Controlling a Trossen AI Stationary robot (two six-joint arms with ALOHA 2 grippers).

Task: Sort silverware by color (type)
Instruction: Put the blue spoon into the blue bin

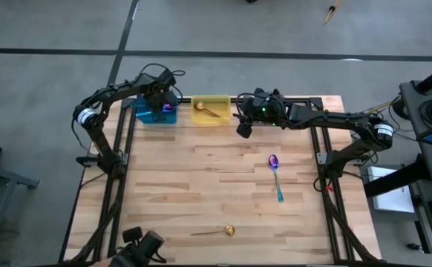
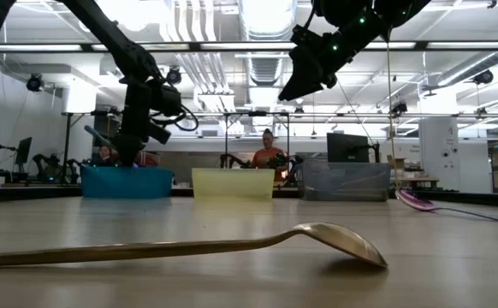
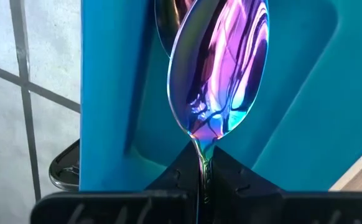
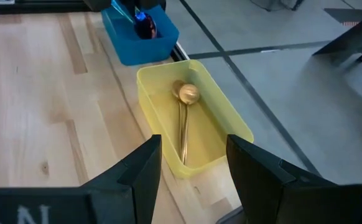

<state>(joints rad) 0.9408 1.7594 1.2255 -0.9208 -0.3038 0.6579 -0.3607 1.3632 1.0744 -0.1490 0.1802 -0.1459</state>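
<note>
**Iridescent spoon going into the blue bin**

Your left gripper [image 3: 201,177] is pinching the neck of an iridescent spoon [image 3: 221,68], jaws fully closed on it, and holding it over the blue bin [image 1: 151,115] at the far left of the surface [image 1: 201,193]. Releasing it there looks like your next move.

Your right gripper [image 4: 192,163] is hanging partly open and empty above the yellow bin [image 4: 231,124], where a gold spoon [image 4: 185,118] is already lying.

Two spoons are waiting: a purple, teal-handled spoon [image 1: 275,174] lying right of centre, and a second gold spoon [image 1: 214,232] at the near edge. Either will call for a low, careful pinch.
</note>
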